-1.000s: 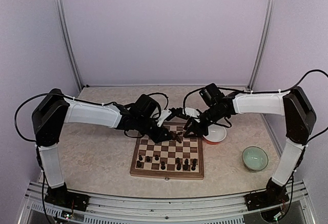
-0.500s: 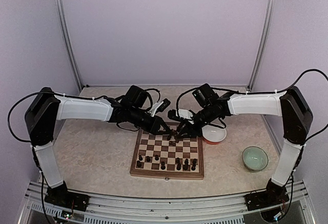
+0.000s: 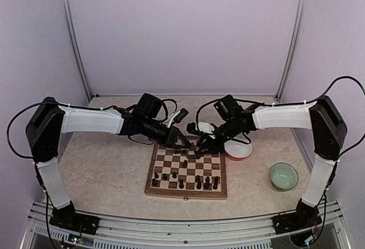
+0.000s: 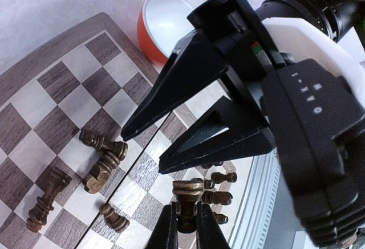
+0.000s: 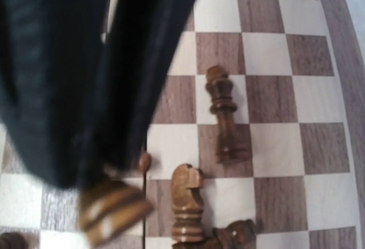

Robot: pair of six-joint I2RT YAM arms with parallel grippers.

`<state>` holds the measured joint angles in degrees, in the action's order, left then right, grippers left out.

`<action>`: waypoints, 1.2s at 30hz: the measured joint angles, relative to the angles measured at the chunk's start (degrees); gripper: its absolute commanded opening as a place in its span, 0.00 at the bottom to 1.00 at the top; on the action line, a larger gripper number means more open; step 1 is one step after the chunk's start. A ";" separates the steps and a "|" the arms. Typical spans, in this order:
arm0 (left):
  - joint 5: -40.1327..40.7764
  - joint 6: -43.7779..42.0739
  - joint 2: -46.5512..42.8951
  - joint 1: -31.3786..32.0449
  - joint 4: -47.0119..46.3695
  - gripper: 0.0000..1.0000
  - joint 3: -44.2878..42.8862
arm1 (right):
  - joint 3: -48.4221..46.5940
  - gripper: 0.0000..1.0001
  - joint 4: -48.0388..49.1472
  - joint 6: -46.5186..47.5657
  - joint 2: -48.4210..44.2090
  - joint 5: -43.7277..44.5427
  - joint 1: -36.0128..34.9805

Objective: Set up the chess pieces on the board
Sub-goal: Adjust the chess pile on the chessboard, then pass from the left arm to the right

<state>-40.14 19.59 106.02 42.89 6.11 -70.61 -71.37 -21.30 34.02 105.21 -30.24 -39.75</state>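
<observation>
Our left jaws, pinching one chess piece (image 4: pixel 187 196), have swung in beside our right jaws, which stand spread but narrowing. Fallen pieces (image 4: pixel 104 164) below them need righting.

White lettering on the right tool (image 4: pixel 142 152), upside down, cannot be read.

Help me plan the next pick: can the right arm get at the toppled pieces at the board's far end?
Probably yes. The right gripper hangs open just over the toppled pieces, nothing between them. Only the left gripper, shut on a chess piece, crowds in close beside.
</observation>
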 measured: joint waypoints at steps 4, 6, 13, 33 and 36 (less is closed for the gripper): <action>-0.33 1.09 -0.09 -0.46 3.04 0.03 -0.02 | 1.90 0.41 -0.24 2.43 -2.23 0.68 -0.26; -0.66 1.44 -0.13 -0.52 4.96 0.03 -0.11 | 2.51 0.43 -0.57 4.15 -4.48 1.51 -0.55; -3.48 3.41 -0.13 -0.59 7.32 0.03 -0.79 | 2.12 0.45 -0.02 9.70 -9.29 7.04 -5.49; -5.88 6.14 -0.11 0.98 6.84 0.26 -2.21 | 2.82 0.01 1.40 12.13 -7.61 16.41 -10.51; -2.73 6.23 -0.76 1.44 5.27 0.47 -1.42 | 3.34 0.00 1.86 10.58 -7.63 15.50 -10.03</action>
<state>-42.87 25.82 105.25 44.34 11.38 -72.03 -68.03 -19.44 44.60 97.58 -14.74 -49.78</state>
